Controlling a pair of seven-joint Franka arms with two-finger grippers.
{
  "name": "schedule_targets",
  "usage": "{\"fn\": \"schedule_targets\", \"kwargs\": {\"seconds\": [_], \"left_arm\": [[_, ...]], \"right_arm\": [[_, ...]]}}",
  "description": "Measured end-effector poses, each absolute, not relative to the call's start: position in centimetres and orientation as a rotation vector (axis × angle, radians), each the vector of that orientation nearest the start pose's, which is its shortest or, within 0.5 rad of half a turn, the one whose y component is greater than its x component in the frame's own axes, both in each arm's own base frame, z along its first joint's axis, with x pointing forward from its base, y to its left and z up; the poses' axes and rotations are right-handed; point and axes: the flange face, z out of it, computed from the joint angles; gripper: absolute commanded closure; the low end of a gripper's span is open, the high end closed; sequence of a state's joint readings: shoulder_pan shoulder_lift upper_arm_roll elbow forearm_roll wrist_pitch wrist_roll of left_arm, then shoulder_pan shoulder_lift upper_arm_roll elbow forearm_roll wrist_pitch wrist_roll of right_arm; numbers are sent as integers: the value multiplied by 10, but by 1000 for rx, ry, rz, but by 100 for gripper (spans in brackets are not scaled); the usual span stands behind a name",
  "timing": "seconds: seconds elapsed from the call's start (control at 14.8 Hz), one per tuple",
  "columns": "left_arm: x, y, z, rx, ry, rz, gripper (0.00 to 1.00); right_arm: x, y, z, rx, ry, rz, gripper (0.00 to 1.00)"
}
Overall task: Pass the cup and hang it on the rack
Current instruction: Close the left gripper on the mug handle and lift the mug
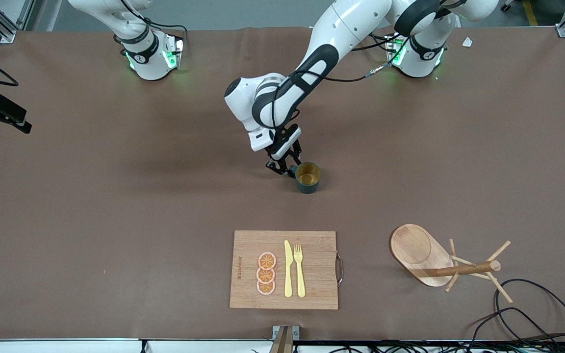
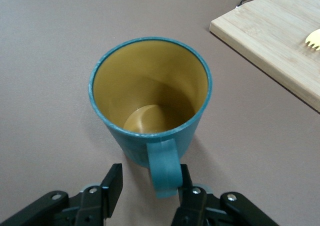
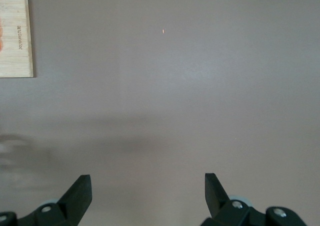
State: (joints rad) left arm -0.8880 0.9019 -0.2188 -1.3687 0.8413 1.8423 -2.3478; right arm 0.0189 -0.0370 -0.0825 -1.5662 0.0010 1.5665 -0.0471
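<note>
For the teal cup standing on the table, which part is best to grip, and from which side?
Probably the handle. The cup stands upright, with its handle pointing toward the right arm's end of the table, where the left gripper already has its jaws on either side. This also leaves the body free for the handover.

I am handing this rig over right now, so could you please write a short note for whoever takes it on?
Left pincer: down at the cup, fingers either side of its handle, one touching, not clamped.
Right pincer: open, waiting above bare table.
Cup: upright mid-table, farther from the front camera than the cutting board.
Rack: beside the board, toward the left arm's end.
Done: approach only.
Left: grip, pass, hang.
</note>
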Motion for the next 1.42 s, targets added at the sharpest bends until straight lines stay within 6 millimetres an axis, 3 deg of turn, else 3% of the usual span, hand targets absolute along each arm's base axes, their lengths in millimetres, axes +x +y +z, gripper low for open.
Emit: {"fn": "schedule_targets", "kwargs": {"seconds": [0.2, 0.61, 0.95, 1.15, 1.42], "left_arm": [[391, -582, 166, -2462, -1171, -876, 60], [391, -582, 164, -2461, -1167, -874, 93], [399, -583, 173, -2476, -1154, -872, 99], [420, -579, 203, -2504, -1144, -857, 99], [457, -564, 272, -2573, -1162, -729, 99]], "right_arm": [[542, -35, 647, -3139, 25, -59, 0], [542, -34, 647, -3139, 21, -59, 0], [542, -31, 646, -3139, 15, -58, 0], [542, -31, 646, -3139, 15, -58, 0], [542, -31, 646, -3139, 14, -57, 0]]}}
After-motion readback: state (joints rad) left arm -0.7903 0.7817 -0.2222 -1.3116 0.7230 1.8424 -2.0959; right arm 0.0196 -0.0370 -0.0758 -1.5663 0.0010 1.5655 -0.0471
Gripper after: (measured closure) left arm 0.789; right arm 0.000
